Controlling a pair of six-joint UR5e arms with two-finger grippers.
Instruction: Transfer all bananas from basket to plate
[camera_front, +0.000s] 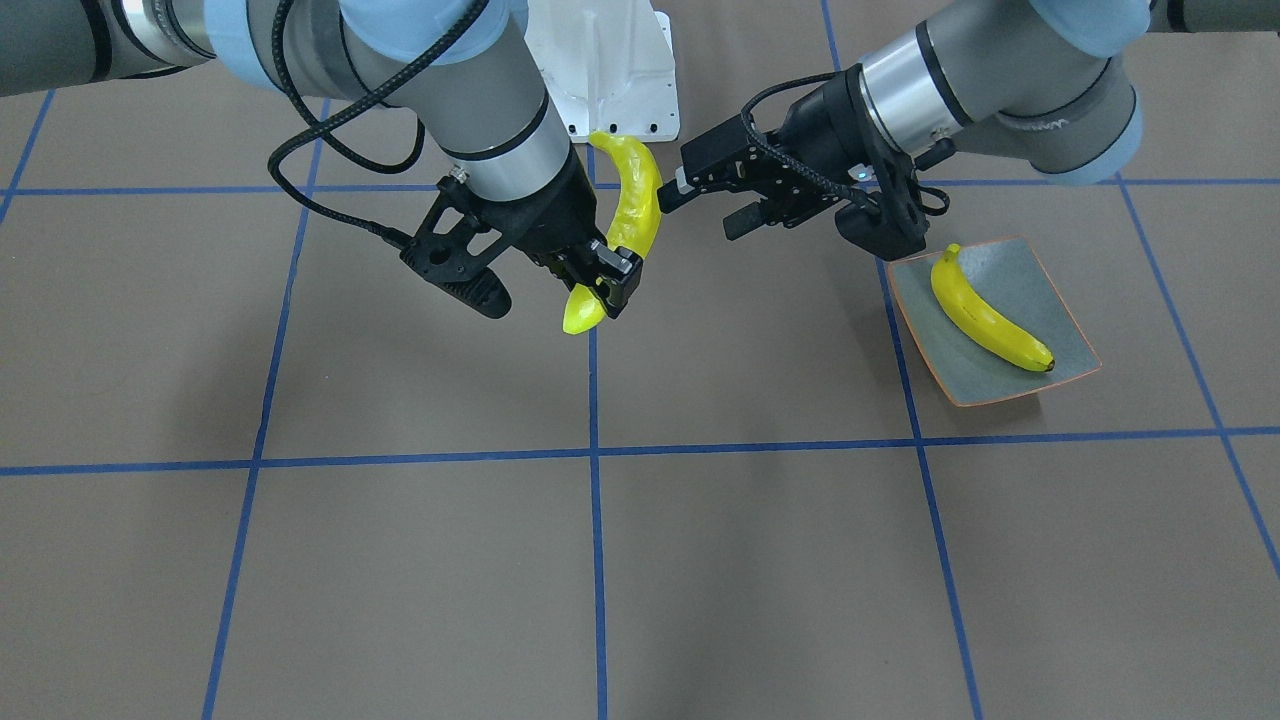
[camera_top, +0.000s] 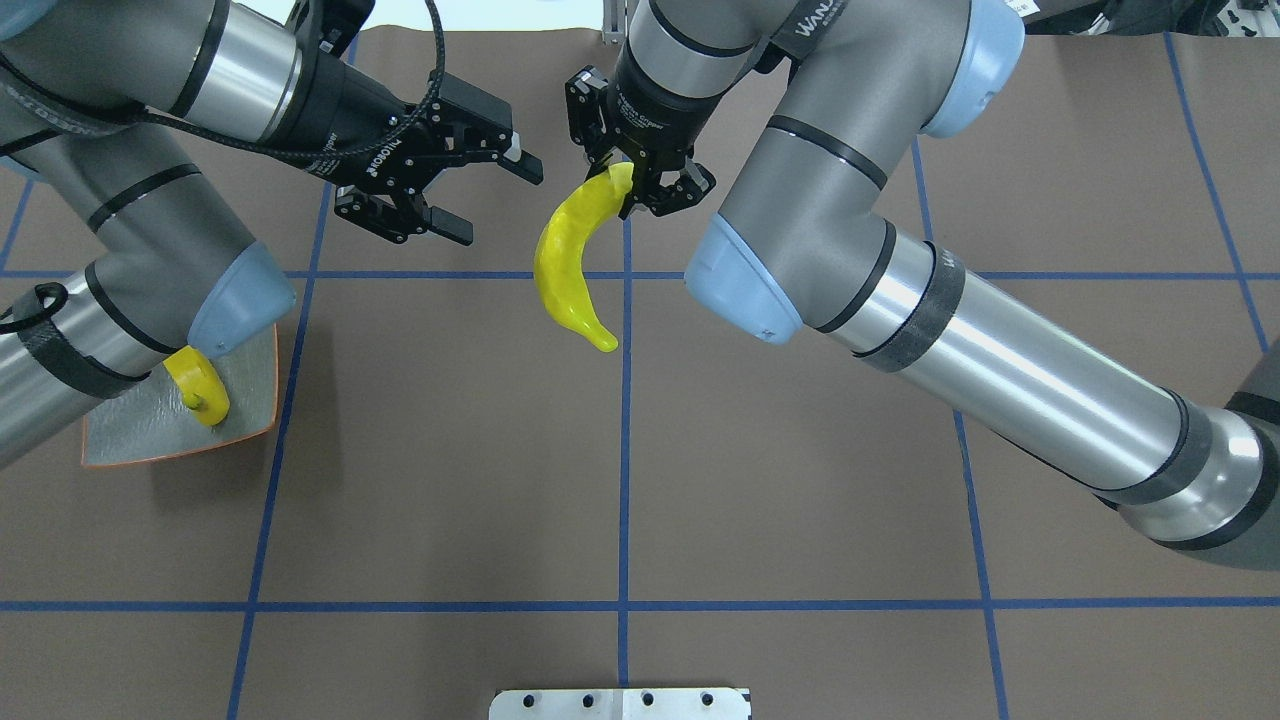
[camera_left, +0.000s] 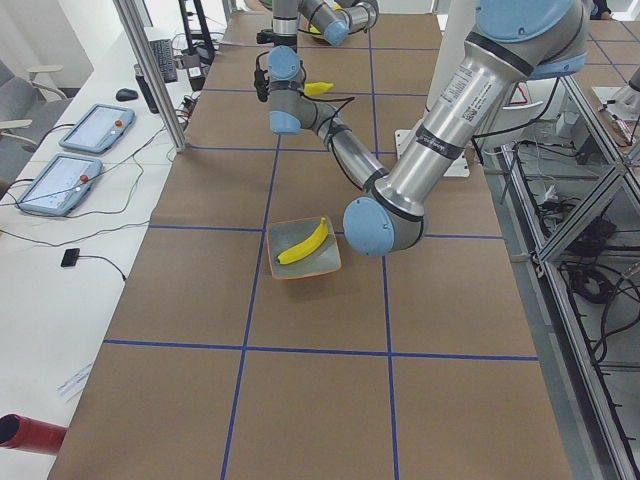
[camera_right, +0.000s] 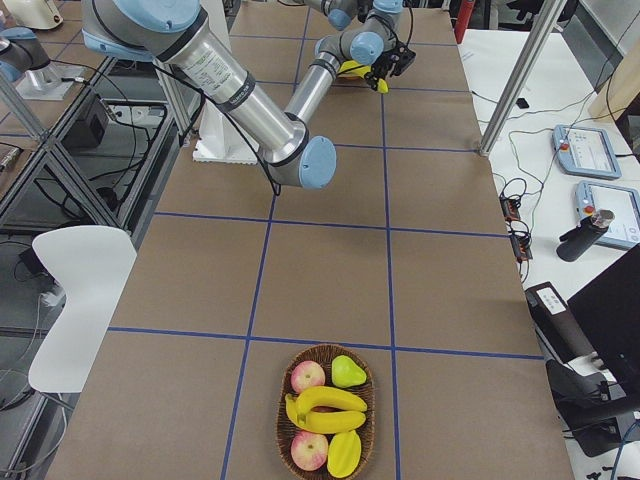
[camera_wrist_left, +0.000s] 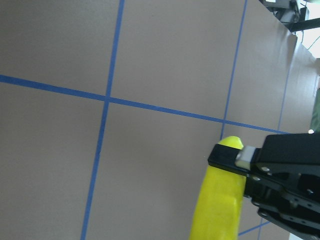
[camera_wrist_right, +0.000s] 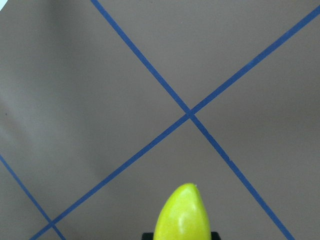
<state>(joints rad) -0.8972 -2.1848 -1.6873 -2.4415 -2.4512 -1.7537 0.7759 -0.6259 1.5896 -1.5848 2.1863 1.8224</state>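
Observation:
My right gripper (camera_front: 605, 285) (camera_top: 640, 195) is shut on one end of a yellow banana (camera_front: 636, 195) (camera_top: 565, 262) and holds it in the air over the table's middle. This banana also shows in the left wrist view (camera_wrist_left: 217, 207) and the right wrist view (camera_wrist_right: 182, 215). My left gripper (camera_front: 700, 212) (camera_top: 500, 205) is open and empty, close beside that banana, its jaws not touching it. A second banana (camera_front: 985, 312) (camera_top: 198, 385) lies on the grey-blue, orange-rimmed plate (camera_front: 1035, 275) (camera_top: 135, 435). The basket (camera_right: 283, 430) at the table's far end holds more bananas (camera_right: 325, 405).
The basket also holds red apples (camera_right: 308, 376) and a green pear (camera_right: 348, 371). A white mounting plate (camera_front: 605, 60) (camera_top: 620, 703) sits at the robot's base. Blue tape lines cross the brown table. My left arm's elbow hangs over part of the plate in the overhead view.

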